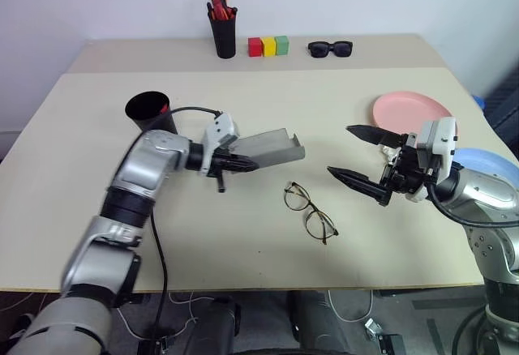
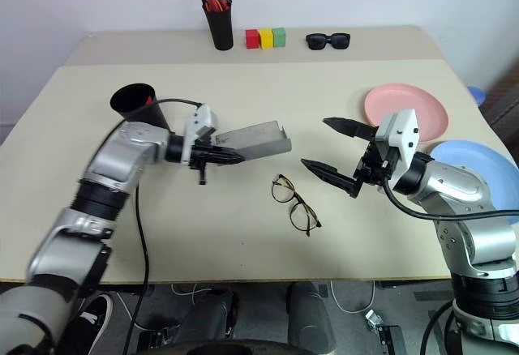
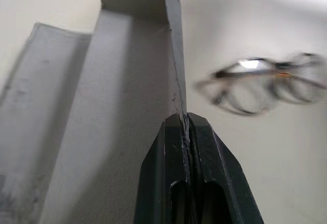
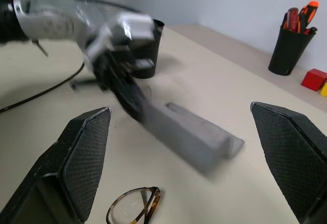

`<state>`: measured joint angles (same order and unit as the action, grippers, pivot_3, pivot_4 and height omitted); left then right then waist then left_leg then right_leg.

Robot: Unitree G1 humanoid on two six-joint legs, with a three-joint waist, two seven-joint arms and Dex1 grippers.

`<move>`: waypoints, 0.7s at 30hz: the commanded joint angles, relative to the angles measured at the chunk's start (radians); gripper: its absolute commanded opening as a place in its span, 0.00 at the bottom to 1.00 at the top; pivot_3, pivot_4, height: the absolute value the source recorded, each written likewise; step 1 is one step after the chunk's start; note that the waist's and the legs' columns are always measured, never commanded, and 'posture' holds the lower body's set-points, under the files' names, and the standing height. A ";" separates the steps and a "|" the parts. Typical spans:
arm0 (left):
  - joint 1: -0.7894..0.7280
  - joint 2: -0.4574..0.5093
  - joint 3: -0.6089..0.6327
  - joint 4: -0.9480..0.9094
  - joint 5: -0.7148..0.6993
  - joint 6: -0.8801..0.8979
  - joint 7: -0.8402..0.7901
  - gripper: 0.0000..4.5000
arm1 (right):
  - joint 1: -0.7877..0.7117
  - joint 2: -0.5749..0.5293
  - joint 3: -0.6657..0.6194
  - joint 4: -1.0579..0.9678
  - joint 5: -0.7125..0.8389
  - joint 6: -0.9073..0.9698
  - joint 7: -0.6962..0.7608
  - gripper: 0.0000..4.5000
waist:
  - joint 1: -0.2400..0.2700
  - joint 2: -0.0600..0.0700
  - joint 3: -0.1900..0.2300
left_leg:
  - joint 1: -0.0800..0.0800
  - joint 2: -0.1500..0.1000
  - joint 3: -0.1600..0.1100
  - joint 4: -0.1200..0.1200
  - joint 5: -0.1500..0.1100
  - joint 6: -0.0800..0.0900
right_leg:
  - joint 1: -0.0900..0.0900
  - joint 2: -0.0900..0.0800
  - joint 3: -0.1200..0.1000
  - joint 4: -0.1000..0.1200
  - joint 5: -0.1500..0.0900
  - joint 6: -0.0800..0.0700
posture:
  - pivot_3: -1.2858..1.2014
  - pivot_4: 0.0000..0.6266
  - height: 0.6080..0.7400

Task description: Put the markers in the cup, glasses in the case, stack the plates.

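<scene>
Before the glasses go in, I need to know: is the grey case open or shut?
Open. The case shows its hollow grey inside, and the left hand is shut on the edge of one wall.

Two arms in brushed silver-grey metal shells, segmented by black joint rings at elbow and wrist. Rounded, cylindrical upper and forearm housings with a satin sheen.

Left arm (image 1: 138, 185): black cable routed from the wrist in a loop over the forearm, then down along the elbow. White angular wrist module ahead of the black wrist section.

Right arm (image 1: 486, 201): same silver shells; white boxy wrist module with a small dark slot; black cable curving beneath the forearm.

Left gripper (image 1: 243, 163) and right gripper (image 1: 357, 156): two black tapered fingers each, pointed tips, finely cross-hatched inner pads (image 4: 84, 157).
</scene>
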<state>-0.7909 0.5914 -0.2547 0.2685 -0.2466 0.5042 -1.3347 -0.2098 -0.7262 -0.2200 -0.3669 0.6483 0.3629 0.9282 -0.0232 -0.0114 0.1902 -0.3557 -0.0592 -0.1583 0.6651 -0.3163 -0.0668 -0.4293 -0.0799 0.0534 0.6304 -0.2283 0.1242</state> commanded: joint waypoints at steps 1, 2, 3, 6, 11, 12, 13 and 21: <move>-0.005 0.099 -0.007 -0.032 -0.002 -0.050 -0.144 0.01 | -0.013 -0.003 -0.013 -0.024 0.004 -0.011 -0.001 1.00 | 0.002 0.001 0.000 | 0.000 0.000 0.000 0.000 0.000 0.000 | 0.000 0.000 0.000 0.000 0.000 0.000 | 0.52 0.24 1.00; -0.006 0.119 -0.012 -0.026 0.006 -0.069 -0.167 0.01 | -0.014 -0.002 -0.013 -0.024 0.004 -0.011 -0.002 1.00 | 0.004 0.001 0.000 | 0.000 0.000 0.000 0.000 0.000 0.000 | 0.000 0.000 0.000 0.000 0.000 0.000 | 0.52 0.24 1.00; 0.001 0.147 -0.021 -0.024 0.025 -0.123 -0.195 0.01 | -0.013 -0.002 -0.013 -0.025 0.005 -0.010 -0.001 1.00 | 0.005 0.001 0.000 | 0.000 0.000 0.000 0.000 0.000 0.000 | 0.000 0.000 0.000 0.000 0.000 0.000 | 0.52 0.24 1.00; 0.019 0.190 -0.029 -0.036 0.022 -0.144 -0.263 0.01 | -0.012 -0.003 -0.014 -0.023 0.005 -0.011 0.000 1.00 | 0.011 0.000 0.000 | -0.001 0.000 0.000 0.000 0.000 0.000 | 0.001 0.000 0.000 -0.001 0.000 0.000 | 0.52 0.24 1.00; 0.091 0.187 -0.028 -0.085 0.013 -0.232 -0.279 0.01 | -0.009 -0.007 -0.017 -0.024 0.006 -0.010 0.003 1.00 | 0.009 0.000 0.000 | -0.001 0.000 0.000 0.000 0.000 0.000 | 0.001 0.000 0.000 -0.001 0.000 0.000 | 0.52 0.24 1.00; 0.104 0.185 -0.029 -0.096 0.012 -0.228 -0.277 0.01 | -0.010 -0.007 -0.018 -0.023 0.006 -0.010 0.003 1.00 | 0.009 0.000 0.000 | -0.001 0.000 0.000 0.000 0.000 0.000 | 0.001 0.000 0.000 0.000 0.000 0.000 | 0.52 0.24 1.00; 0.117 0.182 -0.032 -0.106 0.016 -0.221 -0.270 0.01 | -0.010 -0.007 -0.017 -0.022 0.006 -0.011 0.004 1.00 | 0.009 0.000 0.000 | -0.001 0.000 0.000 0.000 0.000 0.000 | 0.001 0.000 0.000 0.000 0.000 0.000 | 0.52 0.24 1.00; 0.188 0.184 -0.034 -0.193 0.023 -0.107 -0.190 0.01 | -0.001 -0.013 -0.026 -0.024 0.007 -0.009 0.006 1.00 | 0.007 0.000 0.000 | 0.000 0.000 0.000 0.000 0.000 0.000 | 0.001 0.000 0.000 0.000 0.000 0.000 | 0.52 0.24 1.00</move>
<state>-0.6044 0.7729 -0.3021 0.1126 -0.2185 0.3636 -1.5456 -0.2103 -0.7269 -0.2164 -0.3665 0.6481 0.3629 0.9306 -0.0164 -0.0111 0.1902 -0.3561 -0.0591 -0.1584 0.6656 -0.3165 -0.0664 -0.4287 -0.0801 0.0533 0.6303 -0.2284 0.1242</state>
